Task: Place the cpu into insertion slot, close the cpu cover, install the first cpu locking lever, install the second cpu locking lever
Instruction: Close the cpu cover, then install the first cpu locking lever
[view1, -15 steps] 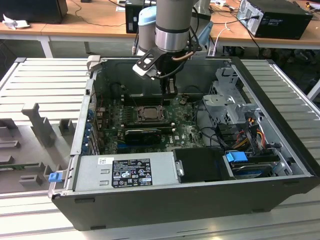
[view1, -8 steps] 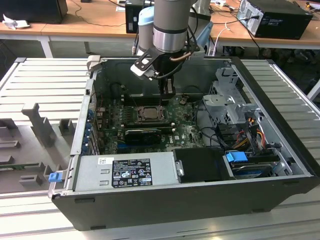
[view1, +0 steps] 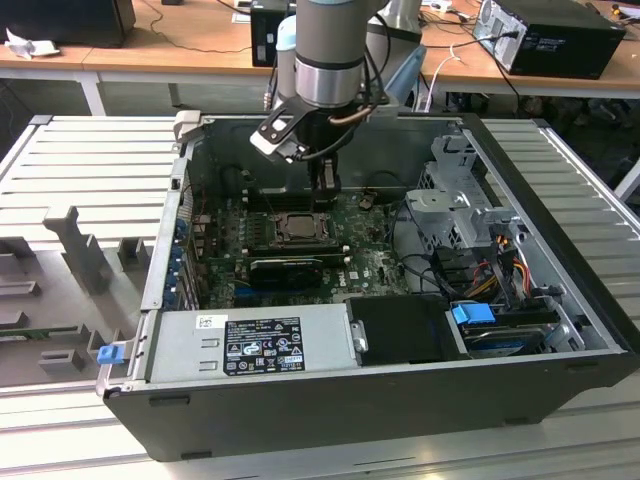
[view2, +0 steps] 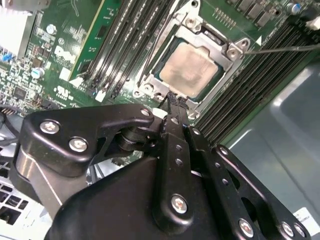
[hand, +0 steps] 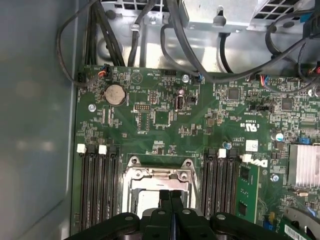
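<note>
The cpu (view2: 192, 70) lies flat in the insertion slot (view2: 150, 82) on the green board, its silvery-tan face up. The cpu cover (view2: 197, 36) lies down around it as a metal frame. A thin metal lever (view2: 285, 48) sticks out from one corner of the slot across the black memory slots. My gripper (view2: 175, 99) is shut, fingertips pressed together with nothing seen between them, hovering right at the slot's edge. In the first wrist view the gripper (hand: 171, 196) reaches over the slot's frame (hand: 157, 175). In the exterior view the gripper (view1: 324, 188) hangs just behind the slot (view1: 297, 226).
The board sits deep in an open computer case (view1: 560, 250). Black memory slots (hand: 97, 180) flank the socket on both sides. A long black card (view1: 288, 268), a power supply (view1: 250, 345) and a drive cage with cables (view1: 470, 215) crowd the case around the board.
</note>
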